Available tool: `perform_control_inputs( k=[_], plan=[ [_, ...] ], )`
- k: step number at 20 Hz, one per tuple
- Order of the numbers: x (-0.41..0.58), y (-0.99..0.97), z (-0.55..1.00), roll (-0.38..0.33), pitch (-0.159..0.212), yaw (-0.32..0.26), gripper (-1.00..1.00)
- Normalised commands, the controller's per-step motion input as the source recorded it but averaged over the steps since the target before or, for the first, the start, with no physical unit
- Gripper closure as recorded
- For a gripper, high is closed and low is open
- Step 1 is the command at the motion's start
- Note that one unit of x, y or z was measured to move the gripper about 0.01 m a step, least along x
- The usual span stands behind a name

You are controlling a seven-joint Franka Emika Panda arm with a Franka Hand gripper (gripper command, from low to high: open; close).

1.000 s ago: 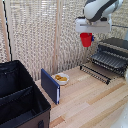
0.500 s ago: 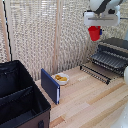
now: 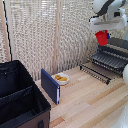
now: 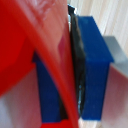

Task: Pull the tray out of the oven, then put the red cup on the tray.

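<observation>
Cup point(image 3: 102, 37), pinched in the gripper point(image 3: 103, 33), is travelling sideways toward the tray point(image 3: 113, 59), nearing placement there.

Glossy smooth plastic red cup point(image 3: 102, 38), dark metal barred tray point(image 3: 111, 60), pale wood-plank desk point(image 3: 90, 102) beneath it, matt black fabric case point(image 3: 17, 100), slatted blinds point(image 3: 50, 30) behind.

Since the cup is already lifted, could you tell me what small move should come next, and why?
Probably lower it straight down: the red cup hangs in the jaws above the tray, which is already pulled out of the oven, with clear air between cup and bars.
</observation>
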Motion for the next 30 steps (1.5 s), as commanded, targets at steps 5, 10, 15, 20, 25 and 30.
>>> perform_control_inputs(
  k=[5,10,15,20,25,30],
  plan=[
    [0.461,-0.21,-0.11,0.214,-0.053,-0.168,1.0],
    [0.382,-0.19,-0.04,0.216,-0.052,-0.175,1.0],
    [0.258,-0.32,0.21,0.173,-0.022,-0.167,1.0],
    [0.259,-0.61,0.44,0.091,-0.046,-0.119,1.0],
    [0.314,-0.78,0.46,0.081,-0.064,-0.07,1.0],
    [0.263,-0.79,0.31,0.103,-0.069,-0.058,1.0]
  ],
)
